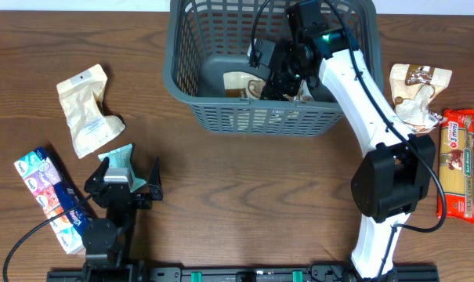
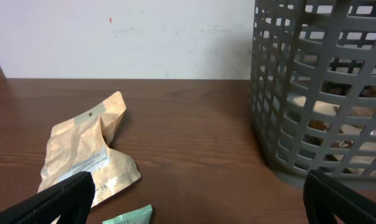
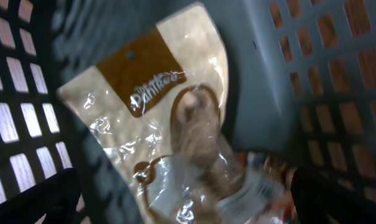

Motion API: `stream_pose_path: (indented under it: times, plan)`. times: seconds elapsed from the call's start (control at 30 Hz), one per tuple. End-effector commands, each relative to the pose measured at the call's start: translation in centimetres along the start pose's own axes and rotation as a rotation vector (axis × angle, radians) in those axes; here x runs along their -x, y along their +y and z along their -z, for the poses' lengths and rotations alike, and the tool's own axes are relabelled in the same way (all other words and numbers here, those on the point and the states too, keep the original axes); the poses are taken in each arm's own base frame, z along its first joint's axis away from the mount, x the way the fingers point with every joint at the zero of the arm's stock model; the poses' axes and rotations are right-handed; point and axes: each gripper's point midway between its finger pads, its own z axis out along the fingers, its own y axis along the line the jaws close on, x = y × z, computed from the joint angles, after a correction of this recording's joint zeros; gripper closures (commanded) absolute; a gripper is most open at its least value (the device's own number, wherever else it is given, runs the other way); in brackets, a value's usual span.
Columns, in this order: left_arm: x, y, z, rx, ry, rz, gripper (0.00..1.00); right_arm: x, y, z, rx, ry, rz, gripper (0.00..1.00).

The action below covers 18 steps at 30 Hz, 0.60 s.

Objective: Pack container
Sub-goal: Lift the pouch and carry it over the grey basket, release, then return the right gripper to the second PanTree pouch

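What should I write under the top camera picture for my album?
Right gripper reaches into the grey basket over a snack bag; more packets wait on the table.

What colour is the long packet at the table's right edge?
The long plastic packet is mainly yellow, with red ends; overhead view.

Brown wood counter (image 1: 221, 180) is carrying loose packets. Crumpled beige pouch (image 1: 86, 110) is lying at the left, with a teal packet (image 1: 119, 157) sitting just below it. Multicolour pack (image 1: 48, 196) is lying diagonally near the left edge. At the right, a brown-and-cream bag (image 1: 415, 94) is resting just beside a yellow-and-red pasta packet (image 1: 457, 164). White wall (image 2: 125, 37) is showing behind.
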Motion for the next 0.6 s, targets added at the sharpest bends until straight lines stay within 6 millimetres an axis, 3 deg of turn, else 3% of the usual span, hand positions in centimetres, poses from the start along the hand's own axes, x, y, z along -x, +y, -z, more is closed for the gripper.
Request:
stream_pose_path:
  times: [0.0,0.07,0.13,0.2,0.3,0.43,0.5,0.57]
  plan:
    - [-1.5,-0.1,-0.1,-0.003,0.040,0.007,0.01,1.2,-0.3,2.4,-0.034,-0.043,-0.097,0.01]
    - [-1.5,-0.1,-0.1,-0.003,0.040,0.015,0.01,2.6,-0.8,4.8,-0.078,-0.090,-0.100,0.01]
    - [-1.5,-0.1,-0.1,-0.003,0.040,0.014,0.01,4.7,-2.0,9.1,-0.162,-0.173,-0.100,0.01]
    - [-1.6,-0.1,-0.1,-0.003,0.040,0.015,0.01,6.3,-3.6,14.5,-0.268,-0.265,-0.128,0.01]
    - [-1.6,-0.1,-0.1,-0.002,0.043,0.015,0.01,6.8,-5.6,22.7,-0.419,-0.392,-0.252,0.01]
    - [-1.9,-0.1,-0.2,-0.003,0.055,0.015,0.01,2.4,-8.4,32.8,-0.656,-0.496,-0.527,0.01]
    - [-2.1,0.0,-0.2,-0.002,0.064,0.017,0.01,-1.5,-9.7,36.3,-0.776,-0.502,-0.671,0.01]
    - [-2.3,0.0,-0.3,-0.002,0.073,0.027,0.01,-6.7,-10.7,38.7,-0.865,-0.468,-0.827,0.01]
